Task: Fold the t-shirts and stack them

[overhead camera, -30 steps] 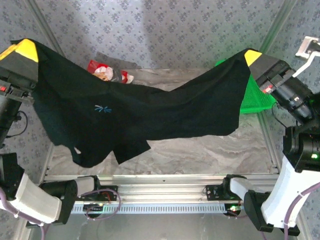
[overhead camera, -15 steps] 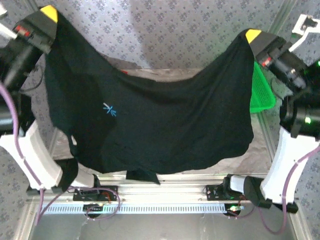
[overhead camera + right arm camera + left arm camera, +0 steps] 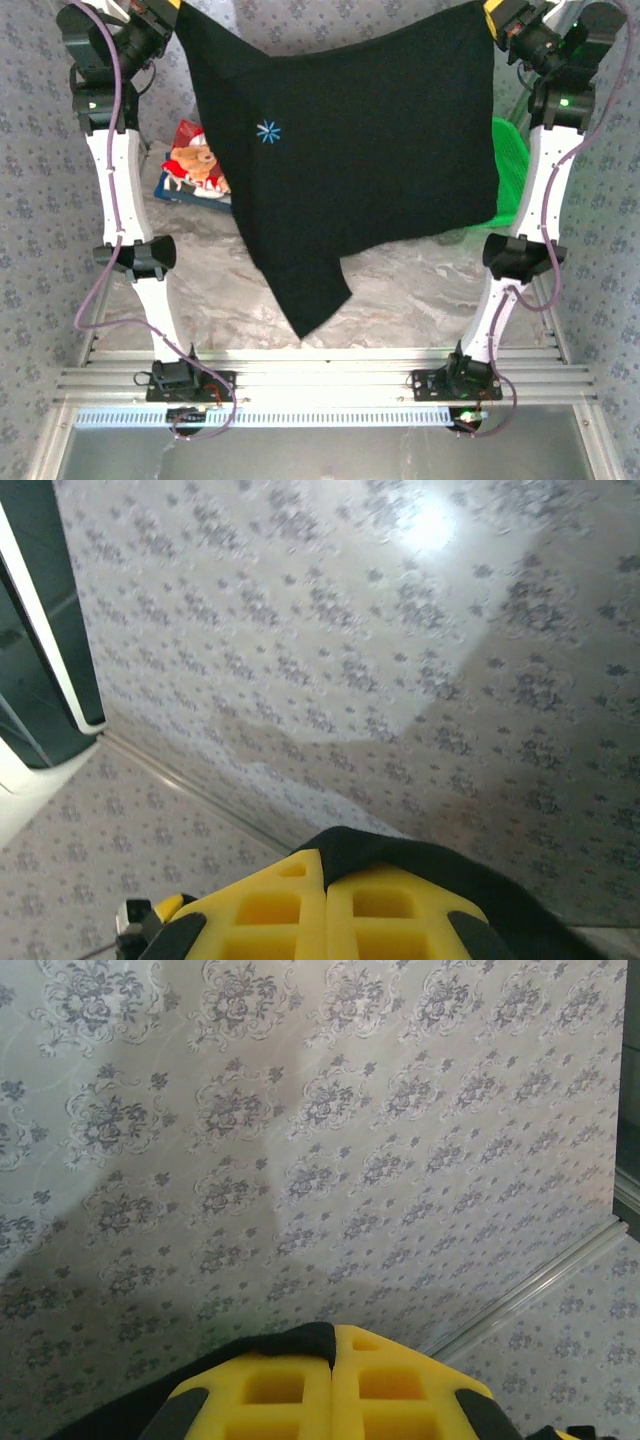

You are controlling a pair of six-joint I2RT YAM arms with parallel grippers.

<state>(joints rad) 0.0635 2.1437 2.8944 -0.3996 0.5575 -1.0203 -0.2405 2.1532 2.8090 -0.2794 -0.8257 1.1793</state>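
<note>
- Grey marble-patterned table [image 3: 400, 290] spreads beyond the arm bases at the bottom of the frame.
- Red-and-white teddy-bear t-shirt [image 3: 195, 165] lies crumpled on it at left, with the edge of a dark blue t-shirt [image 3: 178, 192] showing beneath.
- Green plastic mesh basket [image 3: 510, 170] shows at right, partly behind black cloth.
- Large black t-shirt [image 3: 360, 140] hangs spread across the upper centre, one corner drooping toward lower centre.
- Yellow-padded left fingers [image 3: 345, 1375] and right fingers [image 3: 340, 905] are pressed together on its top corners, against flowered wallpaper [image 3: 300, 1110].
</note>
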